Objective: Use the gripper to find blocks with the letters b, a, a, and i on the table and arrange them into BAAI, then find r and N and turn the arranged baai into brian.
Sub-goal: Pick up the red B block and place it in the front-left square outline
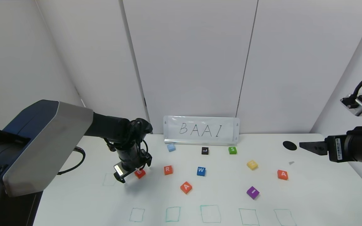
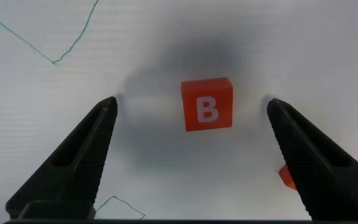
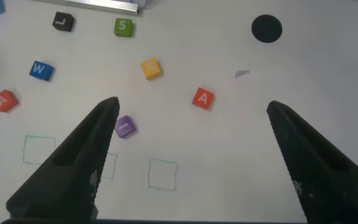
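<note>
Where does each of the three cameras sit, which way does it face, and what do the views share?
Head view: on the robot's head, looking forward and down at the table; left arm over the B block, right gripper parked at the right edge.
Left wrist view: on the left wrist, facing straight down; open left gripper around the B block.
Right wrist view: on the right wrist, angled down; open right gripper above the table.
Shared: head and right wrist views both show the purple I block.

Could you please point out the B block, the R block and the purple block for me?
B block [image 2: 207,106], left wrist view, lettered top face.
R block [image 1: 168,170], head view, top face.
Purple block [image 1: 252,192], head view, top face.
</note>
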Robot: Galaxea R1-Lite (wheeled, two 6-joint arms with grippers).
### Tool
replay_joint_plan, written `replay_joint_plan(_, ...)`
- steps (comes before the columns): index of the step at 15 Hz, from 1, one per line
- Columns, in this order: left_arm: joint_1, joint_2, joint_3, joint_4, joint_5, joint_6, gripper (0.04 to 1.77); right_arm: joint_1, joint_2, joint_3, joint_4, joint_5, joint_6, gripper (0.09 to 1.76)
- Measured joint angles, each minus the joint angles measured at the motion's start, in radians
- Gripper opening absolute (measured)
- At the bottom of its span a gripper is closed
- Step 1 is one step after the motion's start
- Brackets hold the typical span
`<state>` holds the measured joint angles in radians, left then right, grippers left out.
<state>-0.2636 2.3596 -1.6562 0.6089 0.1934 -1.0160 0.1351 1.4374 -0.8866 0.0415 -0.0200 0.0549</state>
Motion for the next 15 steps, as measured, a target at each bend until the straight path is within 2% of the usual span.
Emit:
replay_joint_plan(7, -0.002, 0.017, -0.003, 0.0, 0.005, -0.006, 1.69, -0.001, -0.001, 0.0, 0.0, 0.0, 0.0, 1.71)
replay_joint_plan(9, -0.002, 0.019, -0.003, 0.0, 0.007, -0.005, 1.32, -0.001, -0.001, 0.0, 0.0, 0.0, 0.0, 1.71)
replay_joint_plan(11, -0.003, 0.019, -0.003, 0.0, 0.007, -0.005, 1.03, 0.0, -0.001, 0.0, 0.0, 0.0, 0.0, 1.71)
replay_joint_plan(14, -0.003, 0.02, -0.003, 0.0, 0.007, -0.005, 0.71, 0.0, -0.003, 0.0, 0.0, 0.0, 0.0, 1.71)
replay_joint_plan(15, -0.003, 0.02, -0.003, 0.0, 0.009, -0.005, 0.5, 0.0, -0.003, 0.0, 0.0, 0.0, -0.001, 1.71)
